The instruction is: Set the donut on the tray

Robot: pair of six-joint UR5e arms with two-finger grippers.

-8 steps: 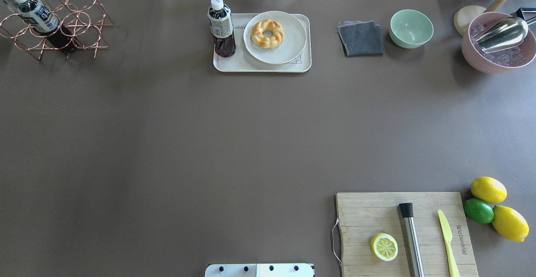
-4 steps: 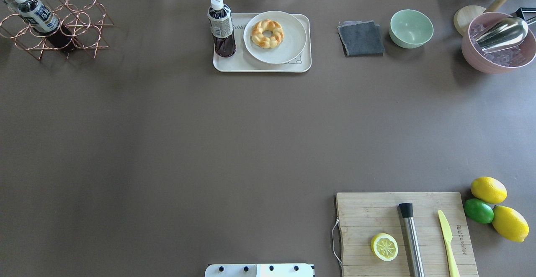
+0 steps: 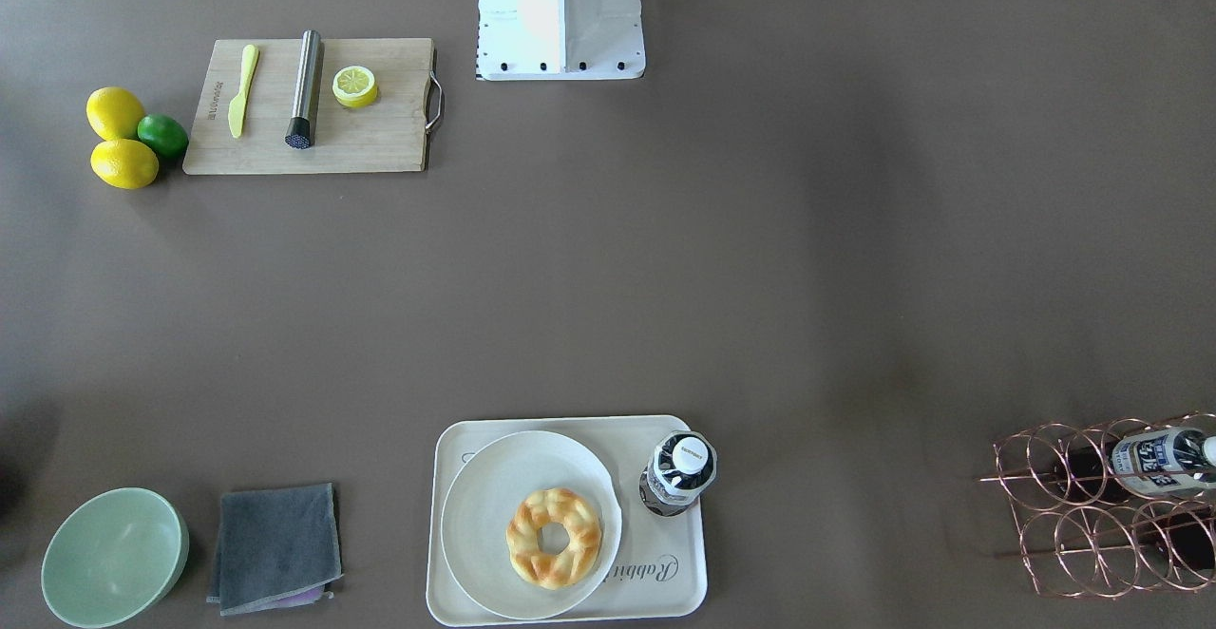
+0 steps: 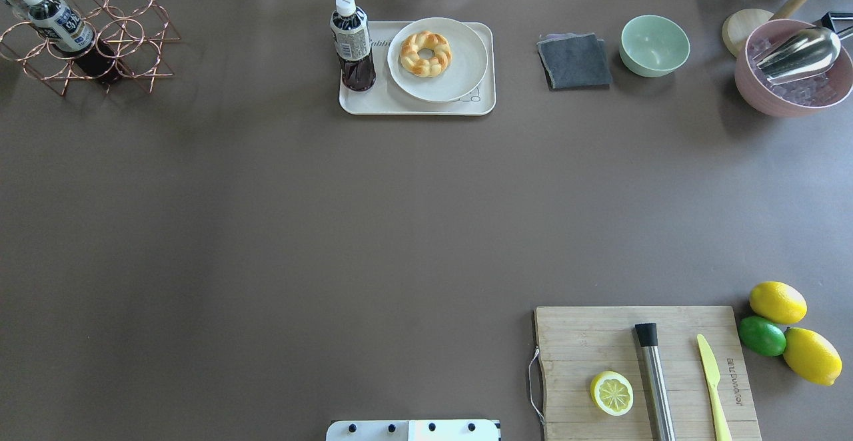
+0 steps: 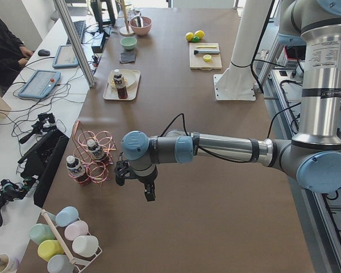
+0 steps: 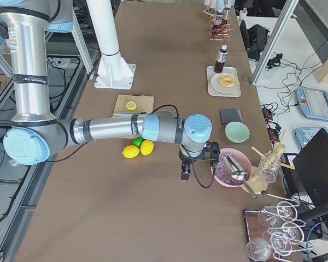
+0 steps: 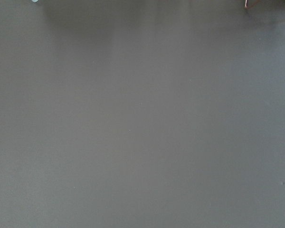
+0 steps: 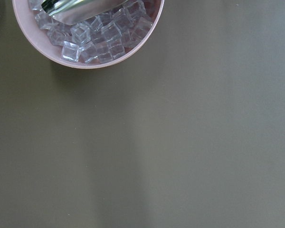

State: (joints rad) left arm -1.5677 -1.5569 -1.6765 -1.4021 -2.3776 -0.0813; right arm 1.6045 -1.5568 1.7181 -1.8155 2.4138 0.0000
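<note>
The left end effector (image 5: 135,182) hangs over bare tabletop at the left edge, just beside the wire rack (image 4: 133,41) in the far-left corner; I cannot tell whether it is wide or narrow. Along the far edge, near its middle, lies the tray (image 4: 373,102); a bottle (image 4: 352,44) stands on its left end, and a round plate (image 4: 466,68) covers the rest. The donut (image 4: 425,53) rests flat on that plate, so it sits over the tray without touching it; the task is arguably met, and little bare tray is left for it. Further right are a grey cloth (image 4: 574,61), a green bowl (image 4: 654,44) and a pink ice bowl (image 4: 753,88). The right end effector (image 6: 194,164) hovers beside the ice bowl at the right edge, far from the donut; its opening I cannot tell either.
</note>
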